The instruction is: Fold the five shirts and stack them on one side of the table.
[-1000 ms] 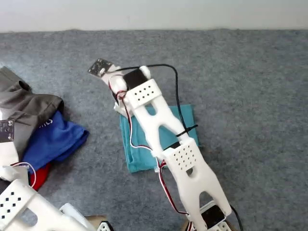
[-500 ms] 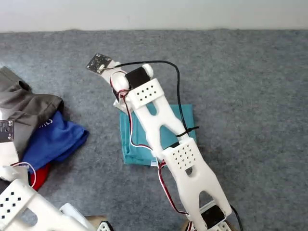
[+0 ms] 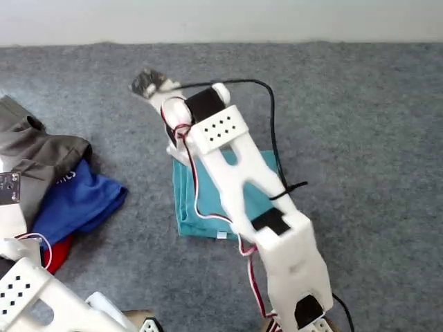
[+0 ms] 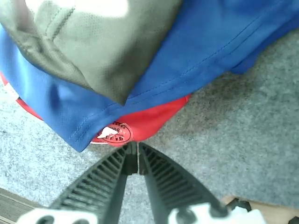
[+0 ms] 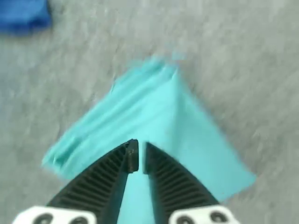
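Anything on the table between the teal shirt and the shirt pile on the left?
Nothing visible: bare grey table separates the teal shirt from the pile's blue shirt. The right gripper hangs over the teal shirt.

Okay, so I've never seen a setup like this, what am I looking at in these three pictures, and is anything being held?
These are two white robot arms, each ending in a pincer-like gripper. The overhead picture looks down on a grey table. The right arm stretches over a folded teal shirt; the left arm sits at the corner beside a loose pile: a grey shirt, a blue shirt and a red shirt. The other two pictures come from cameras on the wrists. The left gripper is shut, hovering by the red shirt's edge. The right gripper is shut above the teal shirt. Neither visibly holds anything.
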Controlling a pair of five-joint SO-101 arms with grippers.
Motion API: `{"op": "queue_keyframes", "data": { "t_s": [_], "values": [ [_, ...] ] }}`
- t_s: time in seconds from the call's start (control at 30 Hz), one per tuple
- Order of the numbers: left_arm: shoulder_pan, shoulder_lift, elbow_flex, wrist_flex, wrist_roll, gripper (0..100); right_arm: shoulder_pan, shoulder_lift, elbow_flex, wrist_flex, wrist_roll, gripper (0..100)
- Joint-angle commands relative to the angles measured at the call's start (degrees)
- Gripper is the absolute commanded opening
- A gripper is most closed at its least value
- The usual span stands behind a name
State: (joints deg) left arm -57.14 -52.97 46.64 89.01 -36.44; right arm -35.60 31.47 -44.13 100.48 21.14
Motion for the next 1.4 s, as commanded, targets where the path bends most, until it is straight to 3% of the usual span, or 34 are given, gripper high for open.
{"op": "queue_keyframes", "data": {
  "t_s": [0.0, 0.17, 0.53, 0.63, 0.83, 1.03, 1.17, 1.37],
  "values": [
    [0.53, -0.26, -0.57, -0.7, -0.09, 2, -0.57, -10.15, 15.47, 2.33, 1.14, 0.9],
    [0.53, -0.26, -0.57, -0.7, -0.09, 2, -2.51, -10.59, 25.49, 0.92, 0.79, 1.0],
    [0.35, -0.26, -0.57, -0.44, -0.09, 2, -18.59, -4.44, 25.23, -1.27, 0.79, 1.0],
    [0.44, -0.26, -0.57, -0.44, -0.09, 2, -18.42, -6.02, 25.23, -0.66, 1.14, 1.0],
    [0.44, -0.26, -0.57, -0.7, -0.09, 2, -10.33, -13.23, 21.19, 1.19, 1.23, 1.0],
    [0.53, -0.26, -0.57, -0.7, -0.09, 2, -4.44, -11.38, 20.92, 0.4, 4.22, 1.0],
    [0.53, -0.26, -0.57, -0.7, -0.09, 2, -5.41, -3.65, 20.84, -1.54, 4.4, 1.0],
    [0.53, -0.26, -0.57, -0.44, -0.09, 2, -14.2, 3.56, 17.49, -1.54, 1.41, 1.0]
  ]
}}
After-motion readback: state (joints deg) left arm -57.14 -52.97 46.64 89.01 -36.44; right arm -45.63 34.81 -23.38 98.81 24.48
